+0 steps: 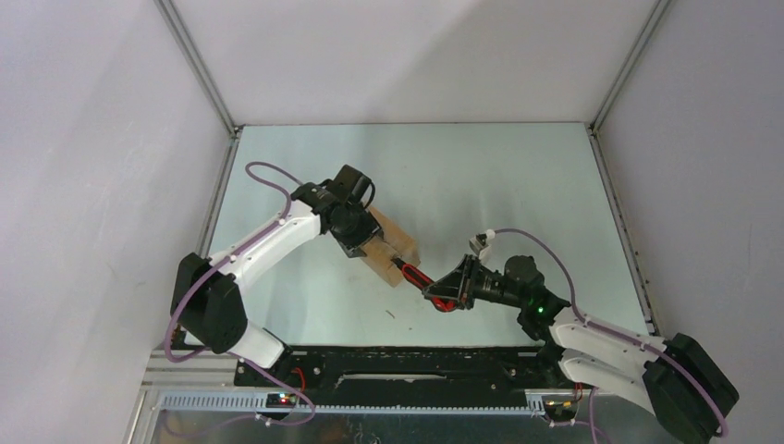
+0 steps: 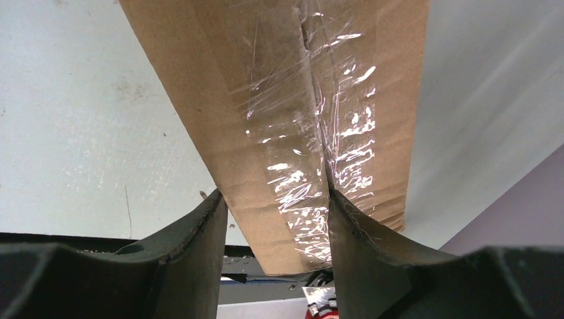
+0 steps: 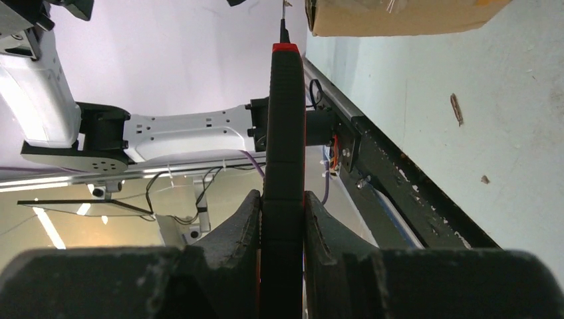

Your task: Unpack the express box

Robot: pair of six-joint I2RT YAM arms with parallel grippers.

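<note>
You have the left gripper (image 1: 356,239) clamped across the box (image 1: 388,248) near the middle of the table (image 1: 518,176), its long taped seam (image 2: 319,133) pointing at the right gripper (image 1: 442,294), which pinches the knife (image 3: 284,133), tip just beside the box's near end.

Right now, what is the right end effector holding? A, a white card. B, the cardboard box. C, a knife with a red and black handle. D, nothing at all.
C: in the right wrist view the right end effector is clamped on the handle of the knife, its blade tip close to the express box, which the left end effector grips.
</note>
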